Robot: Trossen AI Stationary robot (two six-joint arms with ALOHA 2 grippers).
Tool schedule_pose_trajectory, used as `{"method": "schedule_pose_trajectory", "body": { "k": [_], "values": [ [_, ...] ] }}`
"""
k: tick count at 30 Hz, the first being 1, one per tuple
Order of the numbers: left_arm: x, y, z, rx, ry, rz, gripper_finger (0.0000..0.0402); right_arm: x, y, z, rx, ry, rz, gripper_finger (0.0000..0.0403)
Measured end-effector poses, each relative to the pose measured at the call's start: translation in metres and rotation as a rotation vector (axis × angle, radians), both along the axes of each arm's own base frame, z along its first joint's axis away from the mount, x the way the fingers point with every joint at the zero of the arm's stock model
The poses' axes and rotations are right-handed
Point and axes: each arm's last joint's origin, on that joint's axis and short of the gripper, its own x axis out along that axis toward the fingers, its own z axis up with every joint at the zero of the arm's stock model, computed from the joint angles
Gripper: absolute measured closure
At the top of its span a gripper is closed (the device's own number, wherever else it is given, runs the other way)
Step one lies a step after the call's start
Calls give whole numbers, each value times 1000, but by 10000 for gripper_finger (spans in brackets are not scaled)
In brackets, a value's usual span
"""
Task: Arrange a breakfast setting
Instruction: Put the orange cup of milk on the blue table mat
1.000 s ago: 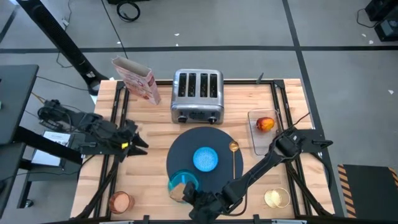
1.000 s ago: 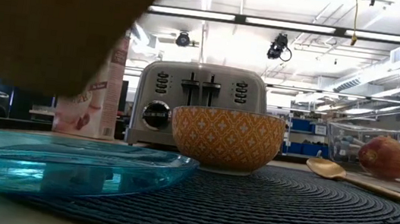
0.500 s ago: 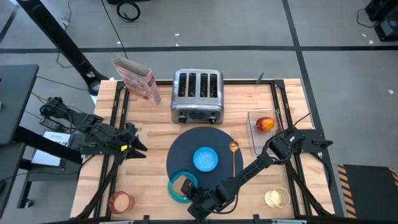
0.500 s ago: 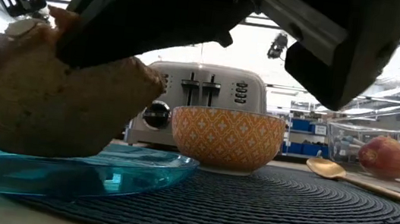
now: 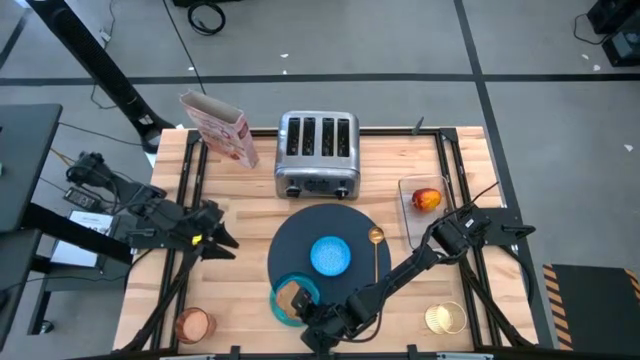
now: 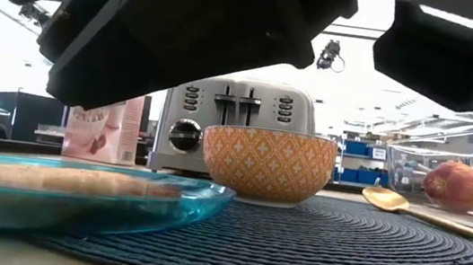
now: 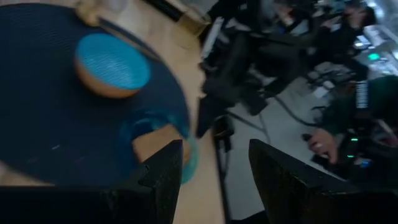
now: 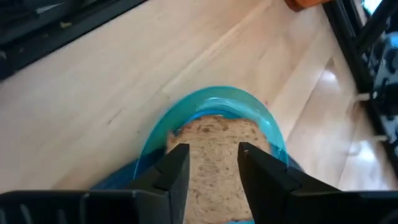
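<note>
The brown toast slice [image 8: 214,155] lies flat on the teal plate [image 5: 280,301], which rests partly on the near left rim of the dark navy mat [image 5: 300,232]. The blue bowl [image 5: 331,255] stands in the middle of the mat, with the gold spoon [image 5: 377,252] to its right. My right gripper [image 8: 213,152] is open just above the toast, clear of it in the low view [image 6: 213,30]. The red-orange fruit [image 5: 427,199] lies in a clear tray at the right. The copper cup [image 5: 193,324] stands at the near left. My left gripper [image 5: 217,240] is open and empty, left of the mat.
The chrome toaster [image 5: 317,155] stands behind the mat and the pink cereal box [image 5: 218,128] at the far left. A clear tray [image 5: 414,225] holds the fruit. A round gold object [image 5: 445,318] lies at the near right. Bare wood shows between cup and plate.
My right gripper has brought the toast down onto the teal plate. The toast was up in front of the low camera, then stood tilted with its lower edge on the plate, and now lies flat with the gripper above it.
</note>
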Motion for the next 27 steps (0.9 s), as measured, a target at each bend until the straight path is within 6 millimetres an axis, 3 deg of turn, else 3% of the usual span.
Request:
{"method": "schedule_pose_trajectory", "body": {
  "k": [6,14,27],
  "values": [
    [14,-20,8,-67,-85,-61,210,-2,1,6,-12,-29,-34,257],
    [22,-53,38,-85,-93,-161,210,-16,9,47,76,-160,-184,256],
    [20,-145,69,-189,130,-361,210,-34,4,105,181,-336,-358,257]
  ]
}}
